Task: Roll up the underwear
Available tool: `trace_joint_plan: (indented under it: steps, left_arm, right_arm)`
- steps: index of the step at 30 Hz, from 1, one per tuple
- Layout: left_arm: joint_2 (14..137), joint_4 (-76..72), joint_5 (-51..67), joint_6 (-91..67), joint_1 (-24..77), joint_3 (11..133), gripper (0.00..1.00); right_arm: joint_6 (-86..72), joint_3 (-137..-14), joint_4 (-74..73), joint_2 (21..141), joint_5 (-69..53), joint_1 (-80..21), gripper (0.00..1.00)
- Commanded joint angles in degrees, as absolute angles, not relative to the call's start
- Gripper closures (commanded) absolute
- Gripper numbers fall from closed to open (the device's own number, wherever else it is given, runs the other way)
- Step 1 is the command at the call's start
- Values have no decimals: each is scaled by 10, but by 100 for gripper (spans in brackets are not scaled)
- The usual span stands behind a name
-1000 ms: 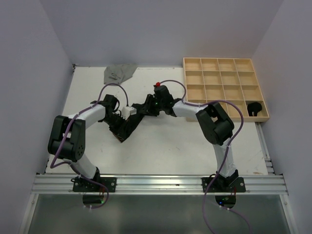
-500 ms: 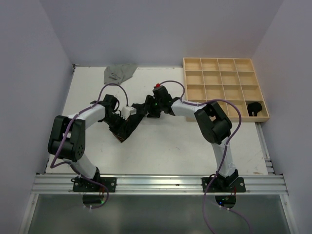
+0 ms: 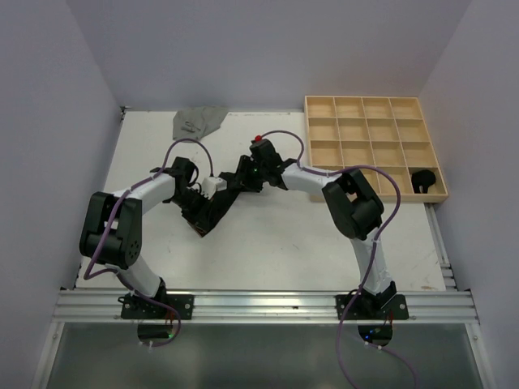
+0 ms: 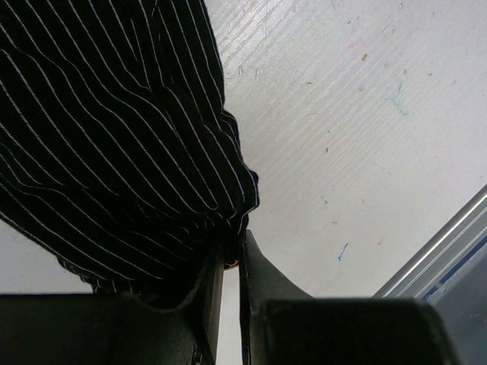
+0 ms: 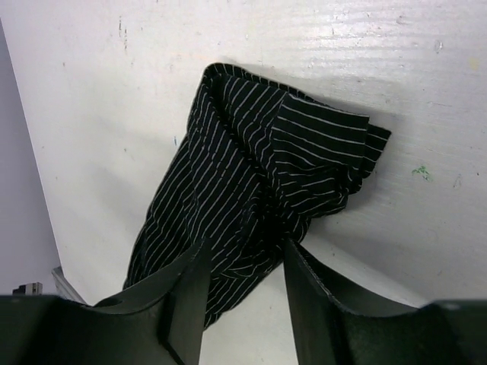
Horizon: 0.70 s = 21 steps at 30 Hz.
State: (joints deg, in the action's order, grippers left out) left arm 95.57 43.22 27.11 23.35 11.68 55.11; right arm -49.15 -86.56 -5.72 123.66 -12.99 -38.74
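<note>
The black striped underwear (image 3: 212,209) lies on the white surface (image 3: 284,243) a little left of the middle, stretched on a slant between the two arms. Its far end sits under the right end effector (image 3: 242,177) and its near end points toward the left arm's side.

The left end effector (image 3: 203,191) is down at the cloth's left edge. In the left wrist view its fingers (image 4: 259,266) are drawn almost together, with a bunched fold of the striped underwear (image 4: 114,137) pinched between them, so it is gripping the cloth. The fabric fans out from that pinch across the upper left of the view, and bare surface (image 4: 358,137) shows to the right.

In the right wrist view the right end effector (image 5: 245,247) is open. Its two fingers (image 5: 186,293) stand apart on either side of a narrow gathered part of the underwear (image 5: 251,167). Beyond the fingers the cloth shows a folded band at the upper right, and a longer tail runs down to the lower left. Whether the fingers touch the cloth cannot be told.

A plain grey underwear (image 3: 197,121) lies crumpled at the far edge of the surface, well apart from both arms. A wooden grid tray (image 3: 362,98) sits at the far right corner. A small black bundle (image 3: 422,180) rests in its nearest right-hand compartment.
</note>
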Motion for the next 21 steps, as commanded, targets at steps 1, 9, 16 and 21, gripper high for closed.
trace_joint_plan:
  steps: [1, 9, 16, 21]
  left_arm:
    - [992, 400, 219, 263, 115, 519, 84]
    - [991, 400, 221, 265, 115, 518, 83]
    - [992, 403, 215, 269, 115, 517, 84]
    - [995, 406, 214, 272, 115, 517, 84]
  right_arm:
    - [-496, -896, -68, 1246, -128, -389, 54]
    - [-490, -918, -86, 1265, -129, -389, 66]
    - [-478, -932, -95, 1254, -117, -389, 100]
    - [-454, -965, -117, 1251, -105, -388, 100]
